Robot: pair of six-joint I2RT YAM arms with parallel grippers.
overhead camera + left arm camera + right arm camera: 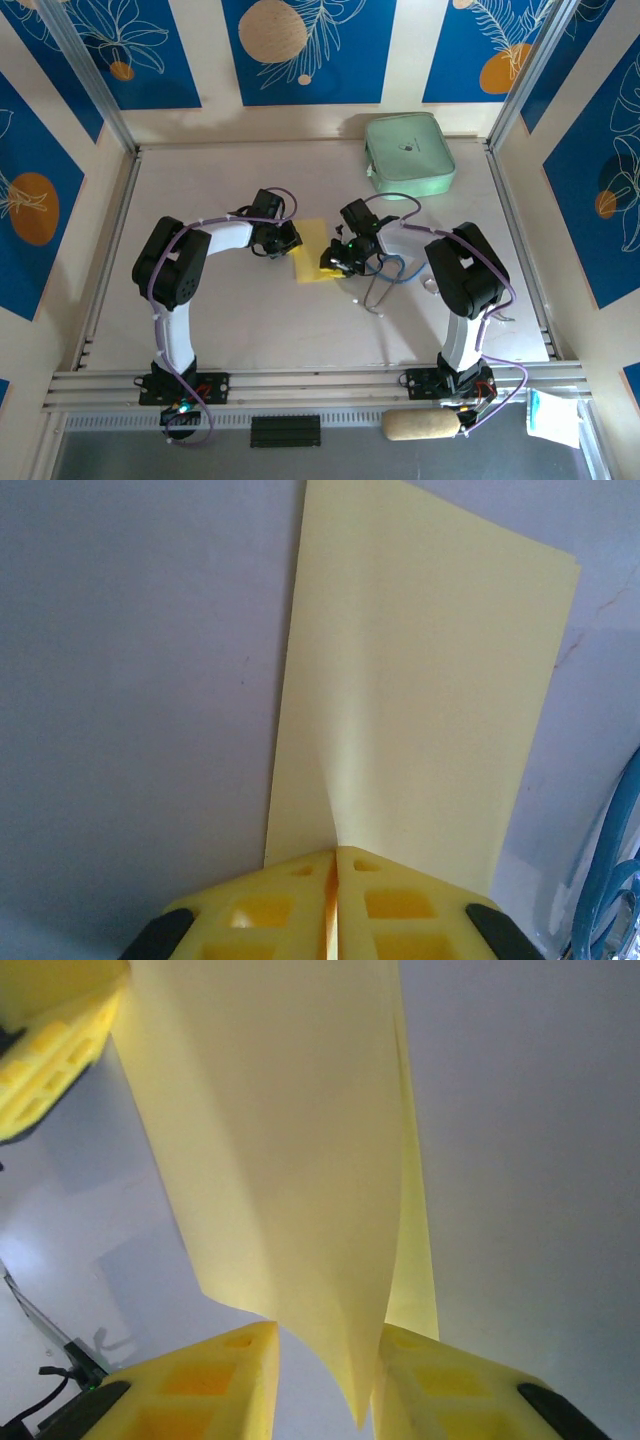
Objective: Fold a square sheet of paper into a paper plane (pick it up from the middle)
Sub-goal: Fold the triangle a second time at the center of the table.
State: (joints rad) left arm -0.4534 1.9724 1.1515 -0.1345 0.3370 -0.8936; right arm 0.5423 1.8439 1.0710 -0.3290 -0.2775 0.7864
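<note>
The yellow square sheet of paper is held between the two arms at mid-table. My left gripper is shut on the sheet's left edge. In the left wrist view the jaws meet on the paper, and a soft crease runs up from the pinch. My right gripper is at the sheet's right side. In the right wrist view its fingers stand apart, and a curled lower corner of the paper hangs in the gap close to the right finger, with a second layer behind it.
A mint-green rounded case lies at the back right of the table. A blue looped stethoscope lies just right of the right gripper and shows at the edge of the left wrist view. Aluminium rails border the table.
</note>
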